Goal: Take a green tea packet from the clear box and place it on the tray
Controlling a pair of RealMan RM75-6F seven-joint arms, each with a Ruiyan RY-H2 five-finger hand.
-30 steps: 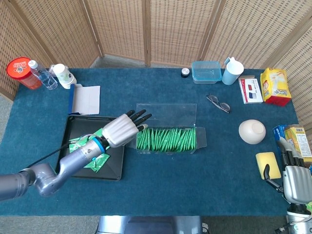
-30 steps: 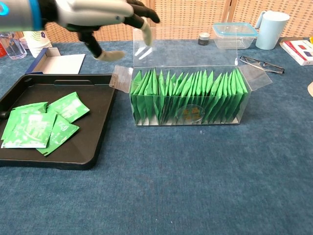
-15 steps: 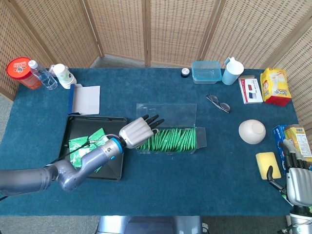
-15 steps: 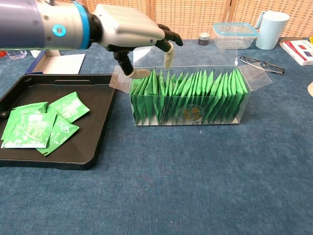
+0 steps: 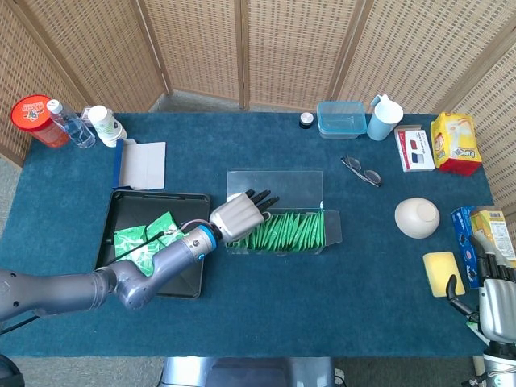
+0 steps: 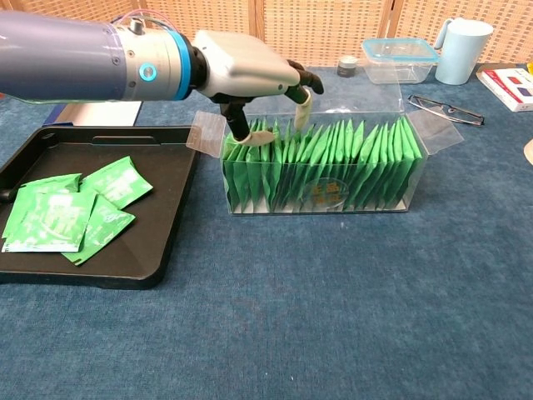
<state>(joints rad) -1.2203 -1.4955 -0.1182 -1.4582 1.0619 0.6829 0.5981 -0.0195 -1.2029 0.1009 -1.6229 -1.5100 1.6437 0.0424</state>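
Packets (image 6: 321, 167), green, upright in a tight row inside the clear box (image 6: 416, 179), top edges just under the rim. Left hand (image 6: 250, 75) over the box's left end, fingers spread, thumb tip (image 6: 248, 136) down among the first packets, another fingertip (image 6: 302, 98) above the row further in; nothing gripped yet. Right hand (image 5: 498, 302) far to the right of the box, by the table edge, resting idle; how far open, cannot tell. Tray (image 6: 158, 250) just left of the box, a few packets (image 6: 62, 212) already flat on it. Likely handling: light, thin, flexible foil, probably slick and easily creased; packed close, so neighbours may ride up too. Best taken by a top edge, pinched between thumb and one finger, then drawn straight up.
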